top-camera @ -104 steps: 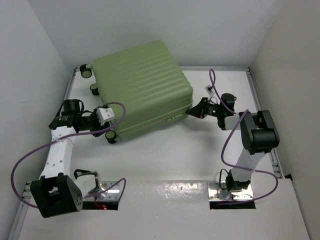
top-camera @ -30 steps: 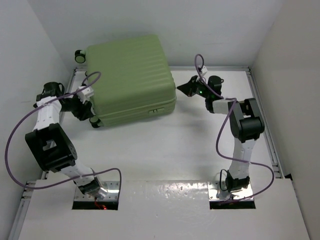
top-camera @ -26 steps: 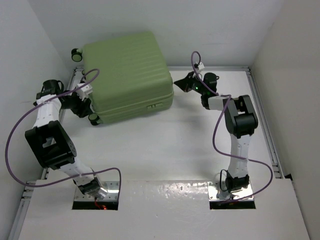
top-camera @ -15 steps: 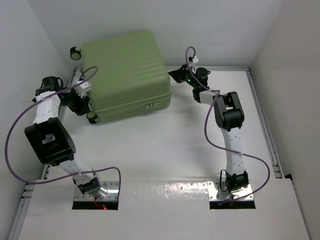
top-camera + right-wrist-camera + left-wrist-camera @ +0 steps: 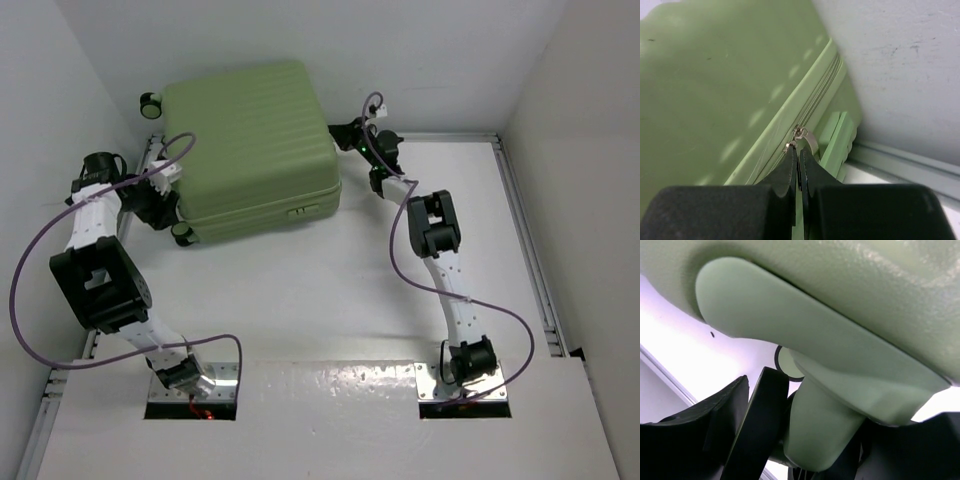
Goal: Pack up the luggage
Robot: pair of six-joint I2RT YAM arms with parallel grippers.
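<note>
The luggage (image 5: 250,135) is a closed pale green ribbed suitcase lying flat at the back left, close to the walls. At its front left corner my left gripper (image 5: 165,205) is closed around the green wheel leg (image 5: 820,430), which fills the gap between the black fingers (image 5: 760,425). My right gripper (image 5: 347,138) is at the case's right back corner. In the right wrist view it (image 5: 799,149) is shut on the metal zipper pull (image 5: 808,139) on the zip seam (image 5: 815,100).
White walls stand close behind and left of the luggage. A metal rail (image 5: 520,220) runs along the table's edges. One black wheel (image 5: 150,103) sticks out at the back left corner, another (image 5: 182,232) at the front left. Purple cables loop off both arms.
My right gripper has moved along the luggage's right edge toward the back wall, still shut. The luggage has shifted slightly left and back. The left gripper has moved with it.
</note>
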